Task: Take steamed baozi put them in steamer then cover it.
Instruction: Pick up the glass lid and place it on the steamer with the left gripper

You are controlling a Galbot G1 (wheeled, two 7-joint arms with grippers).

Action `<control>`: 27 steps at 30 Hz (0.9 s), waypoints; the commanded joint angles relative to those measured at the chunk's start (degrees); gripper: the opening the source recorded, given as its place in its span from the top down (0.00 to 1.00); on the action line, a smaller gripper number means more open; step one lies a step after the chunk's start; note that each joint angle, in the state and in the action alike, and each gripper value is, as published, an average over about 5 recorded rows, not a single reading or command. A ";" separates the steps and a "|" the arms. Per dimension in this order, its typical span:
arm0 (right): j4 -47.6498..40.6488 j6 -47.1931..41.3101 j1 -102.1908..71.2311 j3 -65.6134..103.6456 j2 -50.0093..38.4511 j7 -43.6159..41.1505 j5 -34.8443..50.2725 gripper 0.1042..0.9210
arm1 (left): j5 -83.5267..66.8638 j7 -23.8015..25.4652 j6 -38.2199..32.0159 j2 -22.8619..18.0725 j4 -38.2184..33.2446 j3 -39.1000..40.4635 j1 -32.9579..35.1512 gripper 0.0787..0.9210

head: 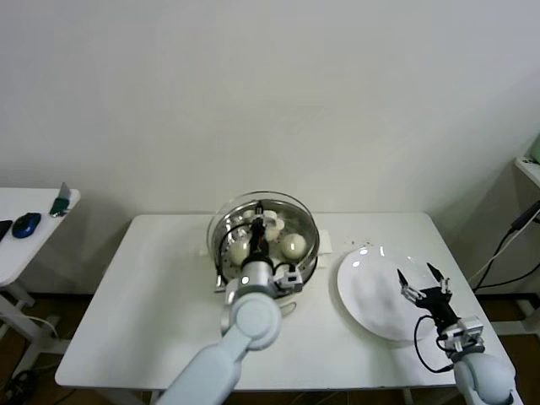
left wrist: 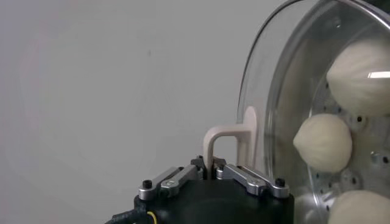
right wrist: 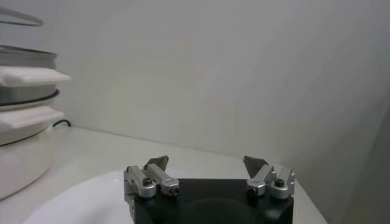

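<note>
left end effector (head: 262,221) over the round shiny stainless-steel steamer basket (head: 221,229) at desk centre, fingers (left wrist: 244,176) pinched together on the white handle (left wrist: 226,139) of the round clear glass lid (left wrist: 286,79); lid held above the steamer rim, tilted, not seated

small round cream-white steamed baozi (head: 293,246) inside the steamer on the perforated bottom; wrist cam shows three through the glass, e.g. (left wrist: 323,143); head cam shows a couple, rest hidden by lid and arm

steamer sits on its white pot base (right wrist: 21,152) with side handles, on the white rectangular desk (head: 152,295)

right end effector (head: 423,281) hangs over the flat round white plate (head: 367,291), to the right of the steamer, fingers (right wrist: 159,163) spread apart, gripping nothing; plate bare

second white desk at far left carries a blue mouse (head: 26,224)
</note>
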 commanded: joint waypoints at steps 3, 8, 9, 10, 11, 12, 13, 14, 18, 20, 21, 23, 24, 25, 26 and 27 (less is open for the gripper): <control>-0.27 0.15 -0.18 0.57 0.18 -0.22 -0.15 0.12 | -0.57 -0.25 2.79 -2.76 4.46 1.22 -1.04 0.91; -0.25 0.20 -0.18 0.61 0.24 -0.28 -0.16 0.12 | -0.61 -0.62 2.79 -2.45 5.28 1.37 -1.24 0.91; -0.25 0.20 -0.18 0.61 0.24 -0.28 -0.17 0.12 | -0.65 -0.66 2.79 -2.28 5.39 1.37 -1.26 0.91; -0.25 0.21 -0.17 0.61 0.25 -0.29 -0.17 0.12 | -0.74 -0.68 2.79 -2.11 5.51 1.35 -1.26 0.91; -0.26 0.22 -0.16 0.61 0.26 -0.30 -0.18 0.12 | -0.83 -0.70 2.79 -1.96 5.60 1.34 -1.26 0.91; -0.28 0.22 -0.16 0.61 0.28 -0.31 -0.18 0.12 | -0.91 -0.72 2.79 -1.82 5.69 1.33 -1.27 0.91; -0.29 0.23 -0.15 0.61 0.31 -0.31 -0.19 0.12 | -0.98 -0.73 2.79 -1.74 5.78 1.32 -1.28 0.91; -0.30 0.23 -0.15 0.61 0.34 -0.32 -0.20 0.12 | -1.06 -0.74 2.79 -1.68 5.89 1.31 -1.29 0.91; -0.27 0.25 -0.14 0.61 0.46 -0.34 -0.28 0.12 | -1.37 -0.87 2.79 -1.56 6.20 1.33 -1.36 0.91; -0.24 0.26 -0.13 0.62 0.49 -0.36 -0.30 0.12 | -1.49 -1.04 2.79 -1.43 6.31 1.36 -1.36 0.91; -0.23 0.26 -0.14 0.62 0.48 -0.37 -0.30 0.12 | -1.56 -1.19 2.79 -1.38 6.42 1.36 -1.35 0.91; -0.24 0.27 -0.13 0.64 0.47 -0.39 -0.31 0.12 | -1.81 -1.56 2.79 -1.28 6.64 1.36 -1.38 0.91; -0.25 0.28 -0.12 0.66 0.46 -0.40 -0.31 0.12 | -2.00 -1.85 2.79 -1.26 6.75 1.34 -1.39 0.91; -0.24 0.28 -0.11 0.67 0.46 -0.41 -0.30 0.12 | -2.19 -2.14 2.79 -1.24 6.85 1.34 -1.42 0.91; -0.24 0.28 -0.10 0.68 0.47 -0.41 -0.30 0.12 | -2.34 -2.38 2.79 -1.20 6.92 1.36 -1.44 0.91; -0.23 0.28 -0.10 0.69 0.47 -0.42 -0.30 0.12 | -2.50 -2.64 2.79 -1.18 7.01 1.35 -1.44 0.91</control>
